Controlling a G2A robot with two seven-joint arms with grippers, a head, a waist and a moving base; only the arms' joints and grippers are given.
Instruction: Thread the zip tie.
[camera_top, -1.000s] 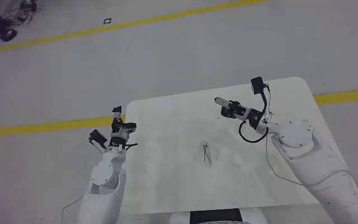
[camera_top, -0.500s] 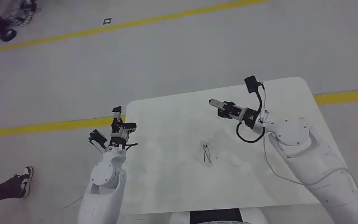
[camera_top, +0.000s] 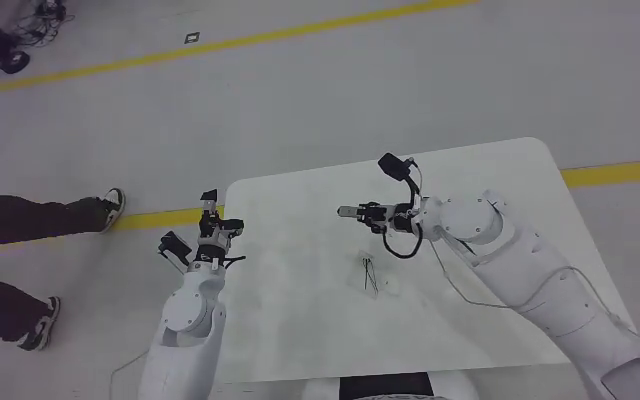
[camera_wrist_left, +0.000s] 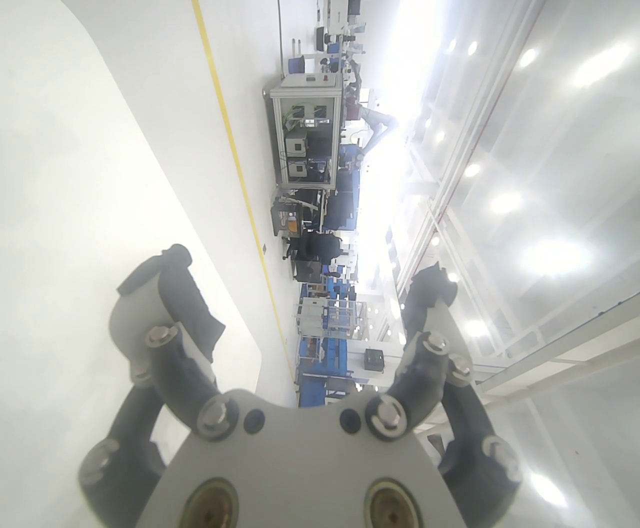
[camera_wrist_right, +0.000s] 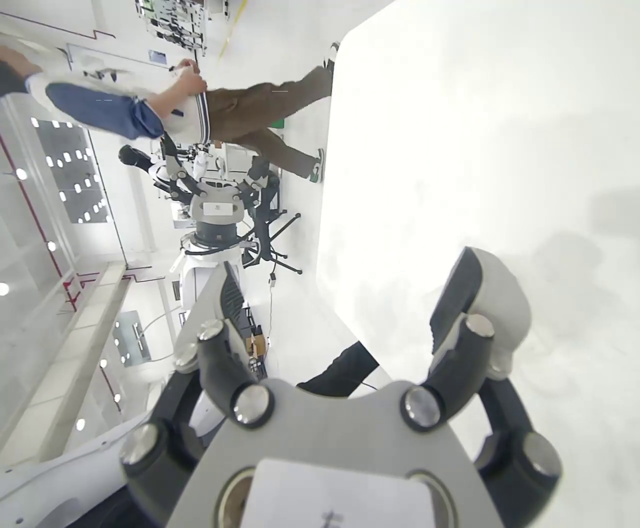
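Holding the right gripper (camera_top: 350, 211) spread wide and empty above the white table (camera_top: 300, 300), near the zip tie (camera_top: 369, 273) but not touching it. Holding the left gripper (camera_wrist_left: 300, 280) likewise spread and empty, out by the table's left edge, well apart from the tie. Seeing the zip tie lying flat near the table's middle, on the robot's side of the right gripper, as a thin dark strand, possibly doubled over; too small for telling head from tail. Judging it as very light, springy and slick: probably skating or flipping under a glancing touch, and awkward to pinch off a flat surface. Favouring a pinch across the strap close to one end, leaving the tip free for feeding, with the other gripper steadying the head.
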